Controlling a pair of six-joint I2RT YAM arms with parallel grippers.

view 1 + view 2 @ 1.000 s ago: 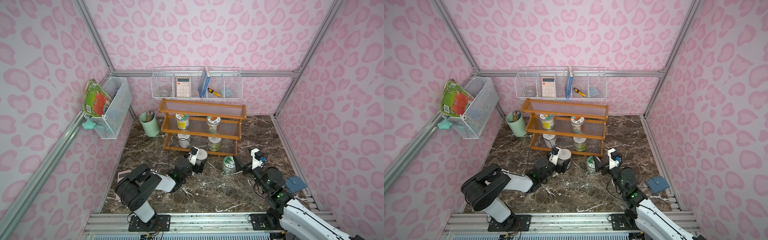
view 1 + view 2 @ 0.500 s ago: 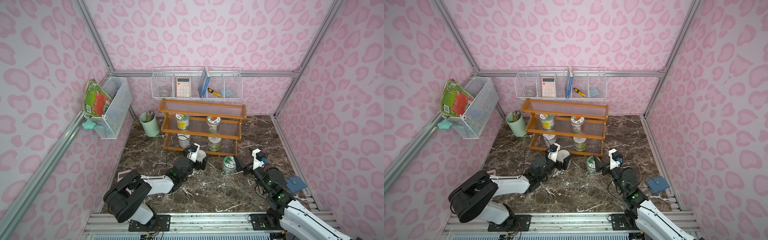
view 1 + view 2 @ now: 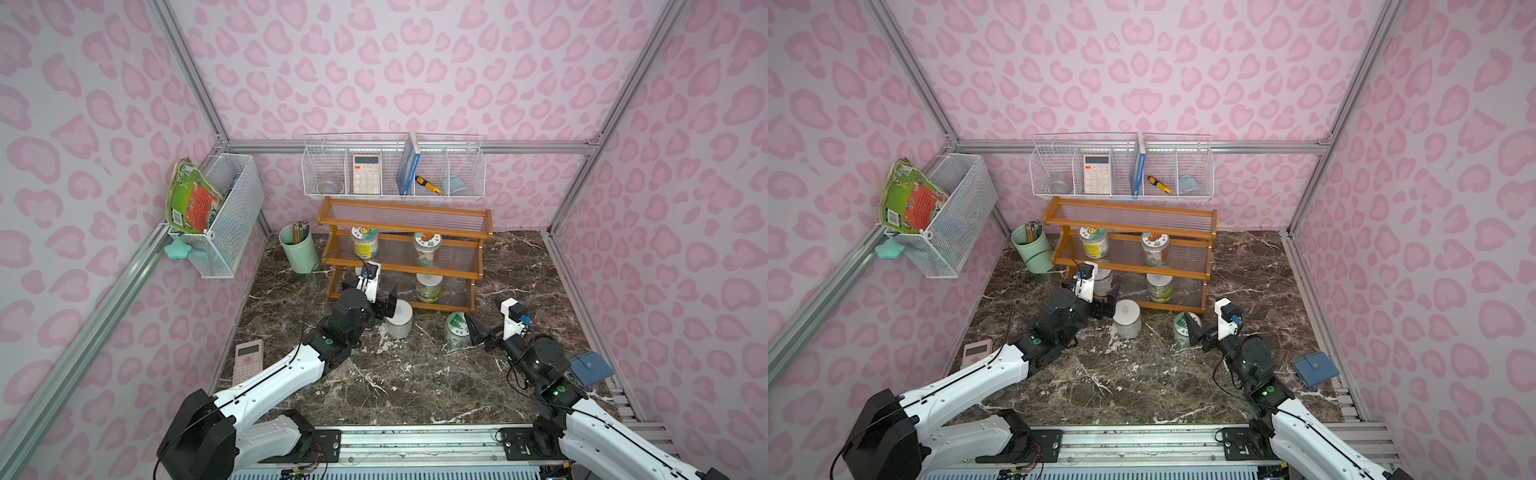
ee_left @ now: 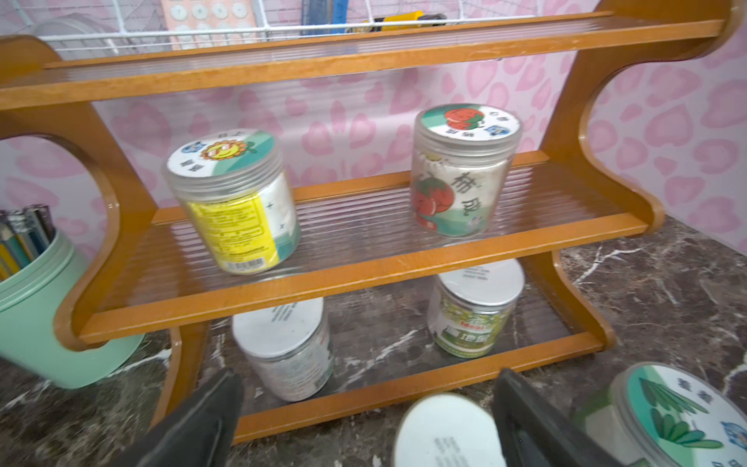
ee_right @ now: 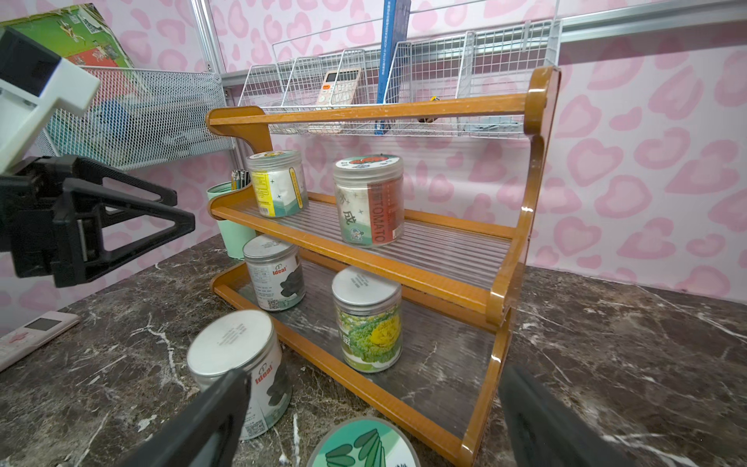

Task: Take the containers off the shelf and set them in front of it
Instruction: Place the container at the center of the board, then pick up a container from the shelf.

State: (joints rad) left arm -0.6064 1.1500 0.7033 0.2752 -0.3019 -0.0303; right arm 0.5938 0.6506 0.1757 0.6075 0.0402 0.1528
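- While rising before the shelf (image 4: 364, 279), spread wide at the left end effector (image 4: 368, 384): white-lidded jar (image 4: 444, 432) on the desk (image 3: 415, 382) below its fingers (image 4: 194, 424).
- Spread wide too at the right end effector (image 5: 374, 374), leaf-lidded jar (image 5: 364, 444) standing on the desk below the fingers, untouched.
- On the shelf's middle tier: sunflower jar (image 4: 234, 202), tomato jar (image 4: 461, 174).
- On the bottom tier: dark-label jar (image 5: 275, 279), green-label jar (image 5: 370, 323).
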